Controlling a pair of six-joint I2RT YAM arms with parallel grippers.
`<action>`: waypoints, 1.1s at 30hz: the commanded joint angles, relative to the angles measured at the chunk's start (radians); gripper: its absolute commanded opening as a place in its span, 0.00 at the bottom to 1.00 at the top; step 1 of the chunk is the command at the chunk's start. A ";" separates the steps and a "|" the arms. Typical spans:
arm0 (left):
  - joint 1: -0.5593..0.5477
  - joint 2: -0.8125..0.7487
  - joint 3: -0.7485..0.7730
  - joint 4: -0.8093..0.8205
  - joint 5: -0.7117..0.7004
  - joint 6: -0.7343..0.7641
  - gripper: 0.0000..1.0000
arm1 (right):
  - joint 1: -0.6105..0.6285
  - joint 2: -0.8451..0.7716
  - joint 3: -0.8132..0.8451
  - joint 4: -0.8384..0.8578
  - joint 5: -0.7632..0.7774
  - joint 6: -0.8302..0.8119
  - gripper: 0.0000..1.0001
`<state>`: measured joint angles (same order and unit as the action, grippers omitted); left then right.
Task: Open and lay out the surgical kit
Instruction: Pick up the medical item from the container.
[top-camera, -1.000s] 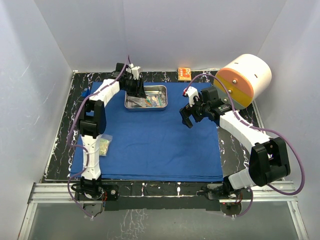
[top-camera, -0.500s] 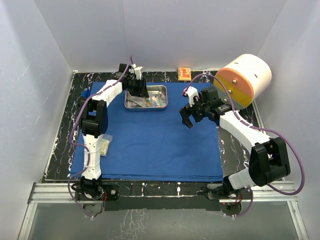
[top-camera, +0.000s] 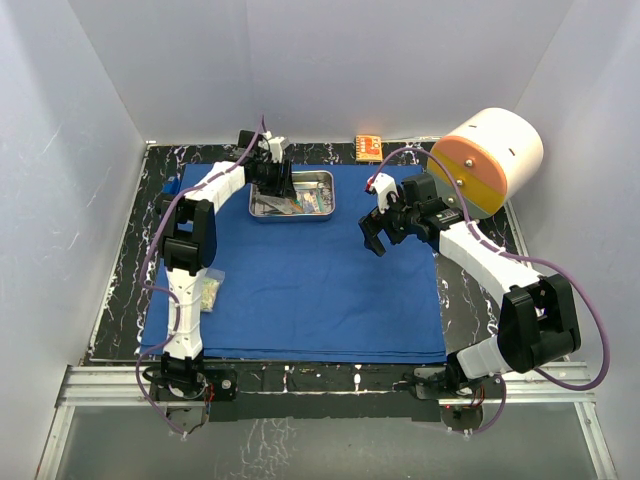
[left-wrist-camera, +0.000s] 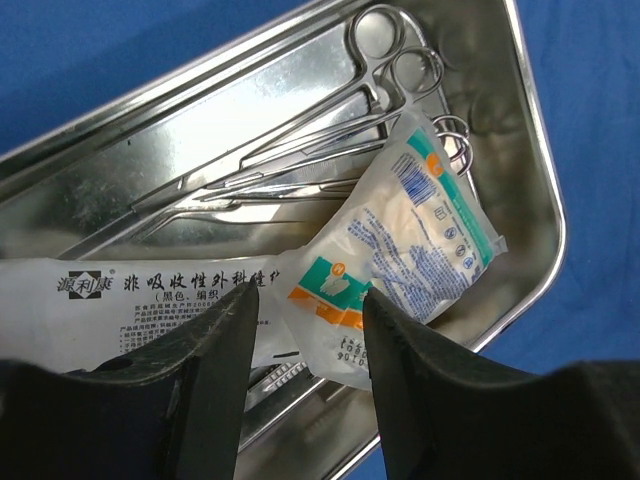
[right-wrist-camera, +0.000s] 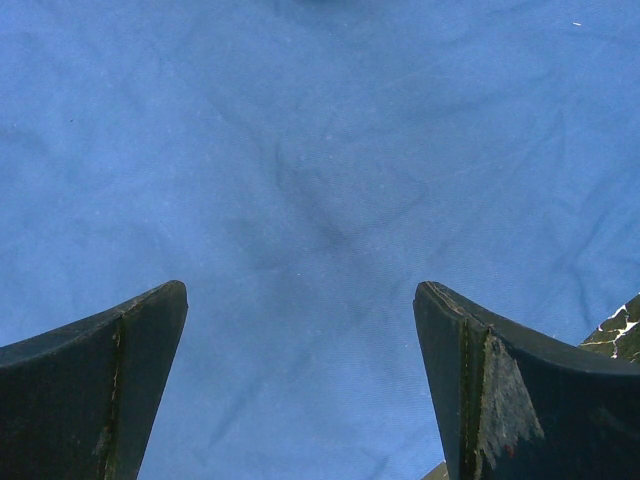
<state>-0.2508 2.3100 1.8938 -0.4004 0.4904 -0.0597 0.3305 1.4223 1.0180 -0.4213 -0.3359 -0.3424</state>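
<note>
Left arm reaching into the tray, right arm poised over the spread cloth.

The left claw (left-wrist-camera: 305, 300), on an arm stretched to the far side and tipped downward, stands half-spread over the shiny rectangular steel tray (left-wrist-camera: 545, 200). It sits astride a white packet with green and orange print (left-wrist-camera: 420, 230) lying on the slender steel clamps (left-wrist-camera: 330, 130); whether it pinches the packet I cannot tell. The right claw (top-camera: 372, 238), elbow bent, points down at the royal-blue cloth wrap (top-camera: 310, 280), spread wide and holding nothing.
</note>
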 joint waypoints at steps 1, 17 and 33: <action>-0.006 -0.020 -0.022 -0.010 0.006 0.010 0.42 | -0.005 -0.029 0.002 0.027 -0.006 -0.015 0.98; -0.013 0.015 0.003 -0.018 0.056 0.009 0.16 | -0.005 -0.029 0.002 0.025 -0.005 -0.017 0.98; -0.012 -0.140 0.022 -0.003 0.148 0.220 0.00 | -0.005 -0.041 0.013 0.036 0.028 -0.012 0.98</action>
<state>-0.2573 2.3169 1.9114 -0.4198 0.5793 0.0689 0.3309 1.4220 1.0180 -0.4217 -0.3313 -0.3454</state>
